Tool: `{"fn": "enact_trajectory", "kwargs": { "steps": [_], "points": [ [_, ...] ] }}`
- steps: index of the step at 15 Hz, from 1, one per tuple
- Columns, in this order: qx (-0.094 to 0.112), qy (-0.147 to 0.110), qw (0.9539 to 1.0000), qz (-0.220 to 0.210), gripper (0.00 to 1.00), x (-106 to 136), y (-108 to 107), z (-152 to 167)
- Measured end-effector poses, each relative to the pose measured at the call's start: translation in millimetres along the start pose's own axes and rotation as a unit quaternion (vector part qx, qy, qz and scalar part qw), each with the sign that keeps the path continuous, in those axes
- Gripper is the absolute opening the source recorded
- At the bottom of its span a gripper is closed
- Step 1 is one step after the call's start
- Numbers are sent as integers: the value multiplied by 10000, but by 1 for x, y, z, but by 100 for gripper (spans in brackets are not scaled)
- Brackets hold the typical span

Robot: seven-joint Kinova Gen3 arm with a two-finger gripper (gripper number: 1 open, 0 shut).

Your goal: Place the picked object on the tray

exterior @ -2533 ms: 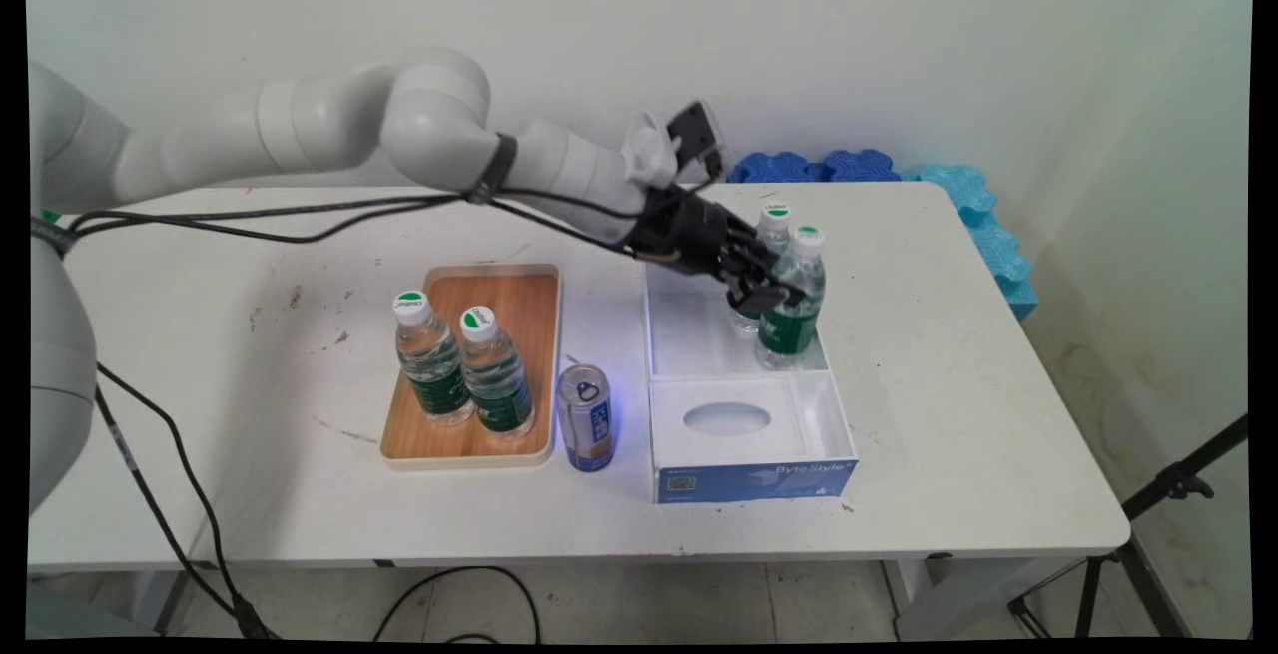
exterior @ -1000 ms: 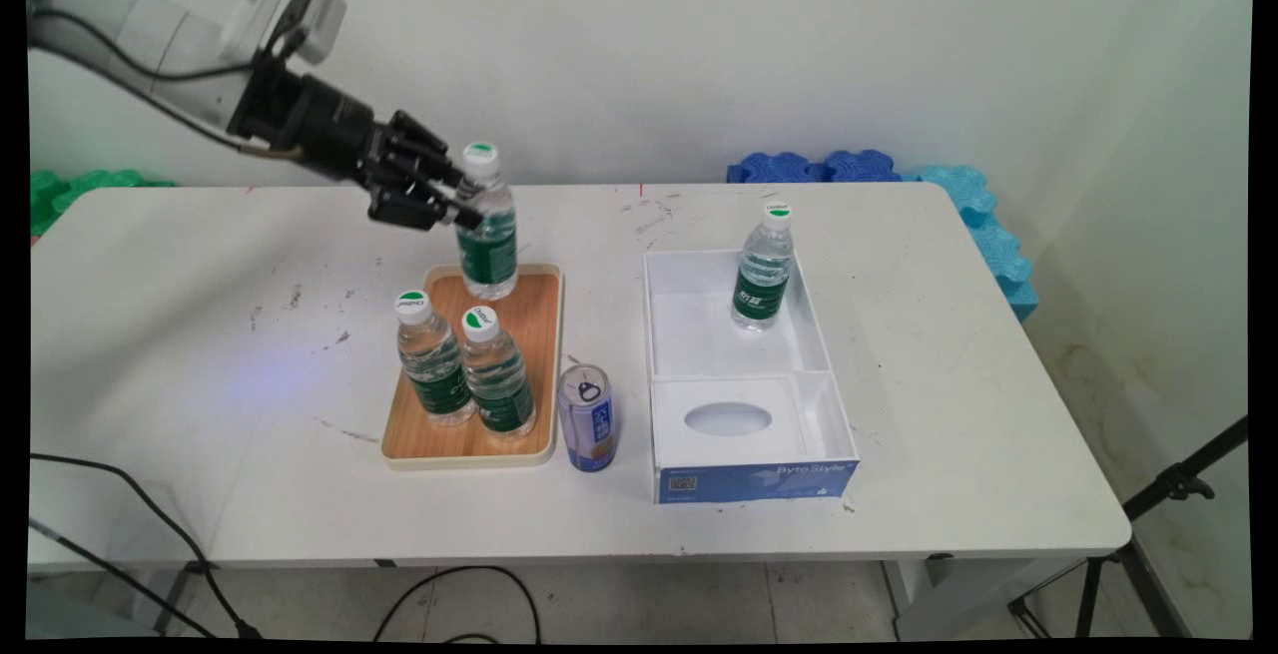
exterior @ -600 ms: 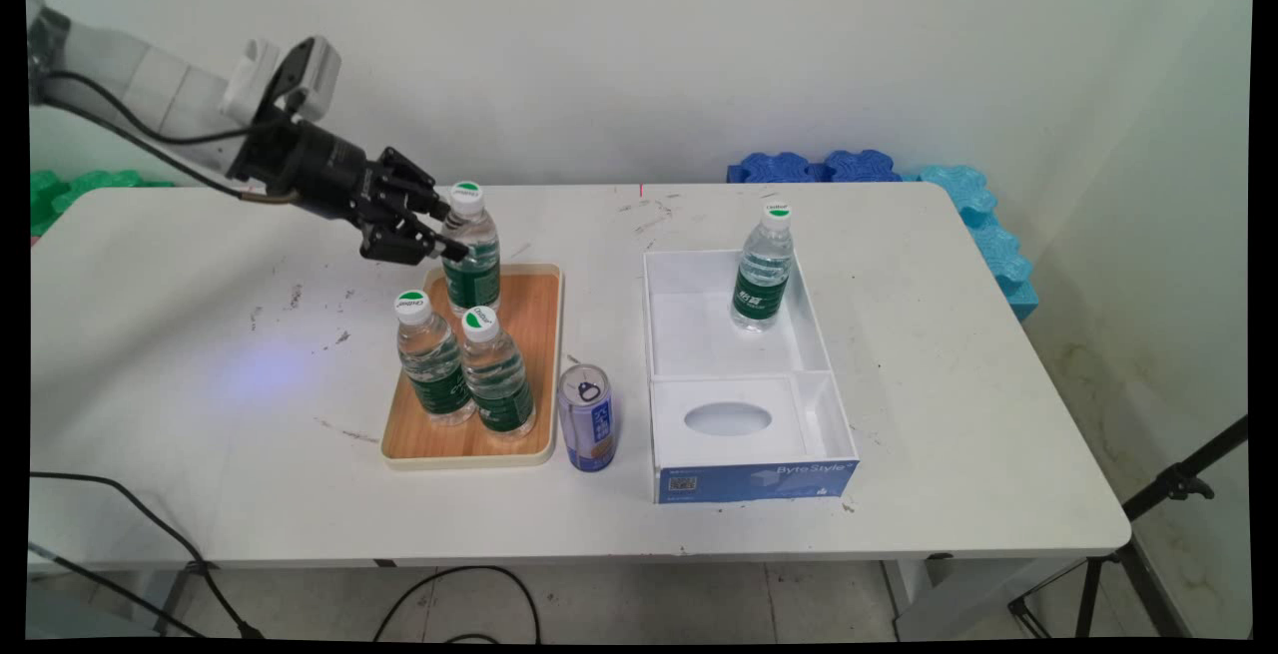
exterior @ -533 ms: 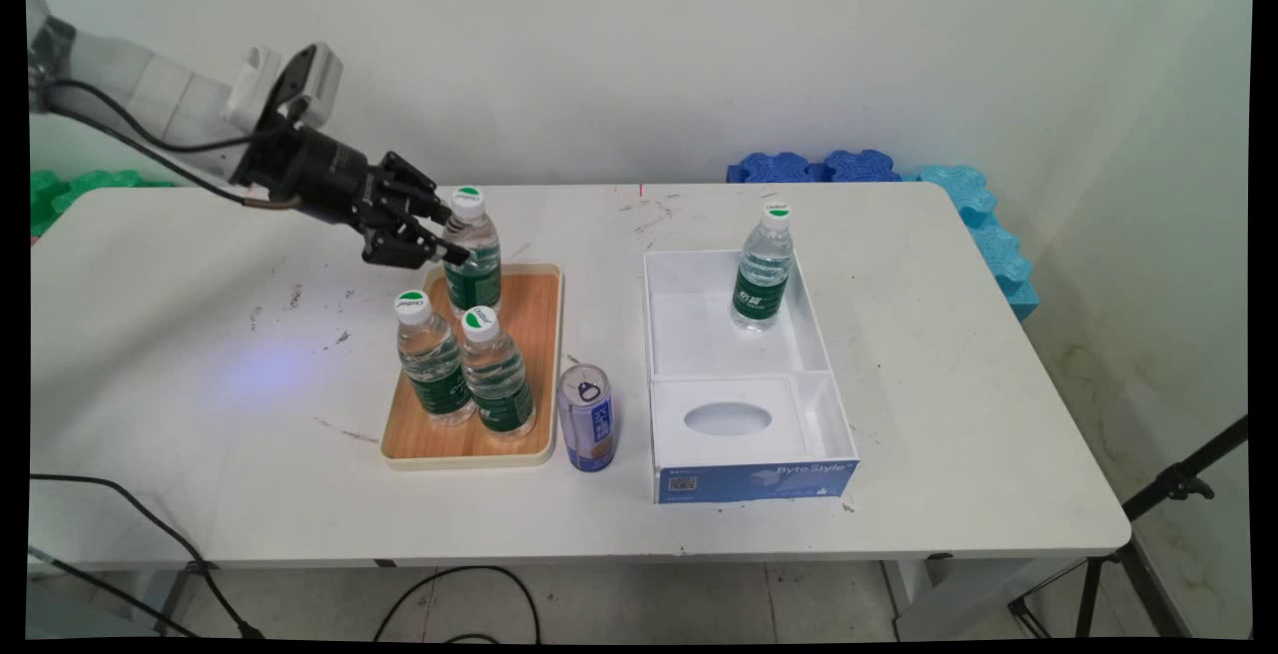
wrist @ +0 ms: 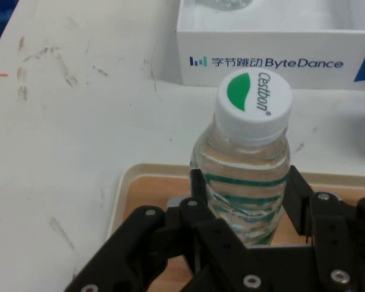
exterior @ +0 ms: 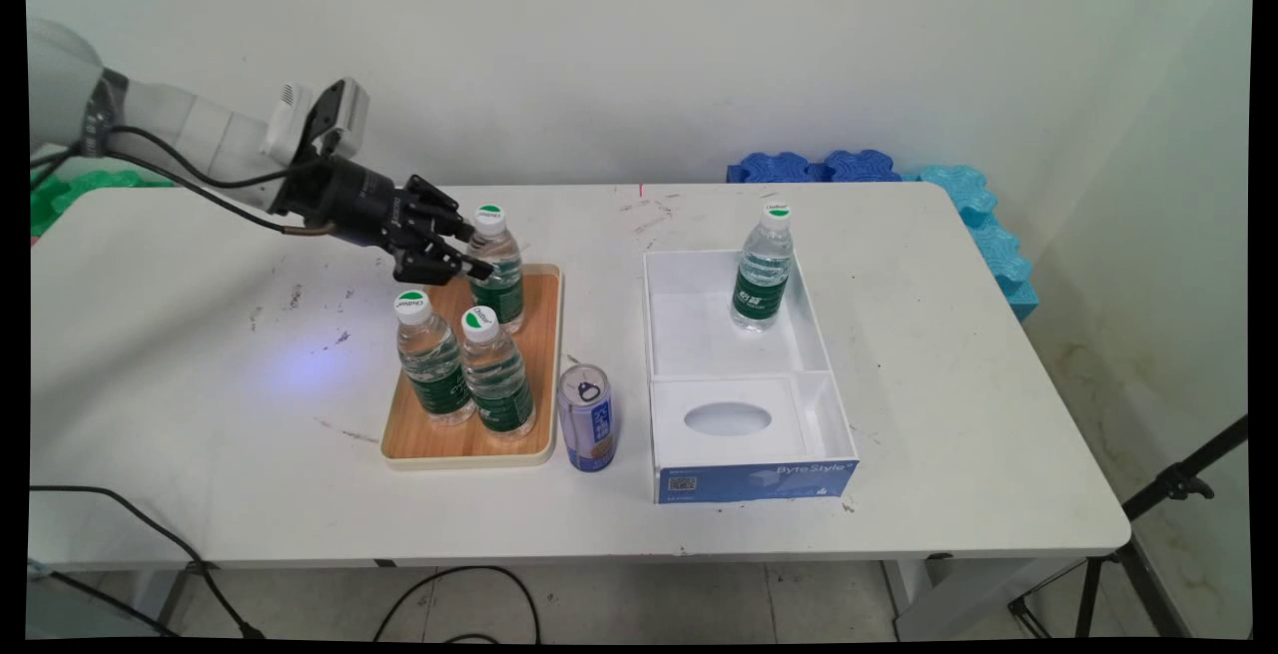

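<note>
In the main view the pincer [exterior: 471, 253] reaches in from nine o'clock and is clamped on the shoulder of a water bottle [exterior: 498, 270], which stands upright over the far end of the wooden tray [exterior: 539, 354]; whether its base rests on the wood cannot be told from here. Gripping high, just below the cap, keeps the black linkage above the two bottles [exterior: 461, 366] standing together at the tray's near end, toward six o'clock. A drink can [exterior: 586, 417] stands on the worktop [exterior: 949, 384] just beside the tray's four o'clock corner, and at three o'clock an open white box [exterior: 744, 374] holds one more bottle [exterior: 764, 270] in its far compartment. In the hand view the fingers [wrist: 198, 198] press the ribbed bottle [wrist: 248, 164] from both sides, contact the main view only hints at, and the tray's rim [wrist: 131, 182] shows below. This view misses the near bottles and the can, but shows the box's lettered wall [wrist: 274, 61] at twelve o'clock.
</note>
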Motion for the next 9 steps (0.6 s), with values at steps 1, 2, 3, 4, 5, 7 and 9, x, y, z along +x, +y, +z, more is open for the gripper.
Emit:
{"fn": "enact_trajectory", "kwargs": {
  "steps": [1, 2, 3, 4, 5, 7, 9],
  "points": [
    [-3, 35, 10000, -27, 0, -1, 0, 4],
    [-6, 68, 10000, -51, 0, -3, 0, 8],
    [-10, 97, 9999, -76, 0, -4, 0, 11],
    [-12, 117, 9999, -98, 0, -5, 0, 14],
    [-13, 143, 9998, -120, 0, -6, 0, 17],
    [-15, 165, 9998, -147, 100, -9, 1, 21],
    [-22, 185, 9997, -184, 100, -10, 1, 24]
  ]
}}
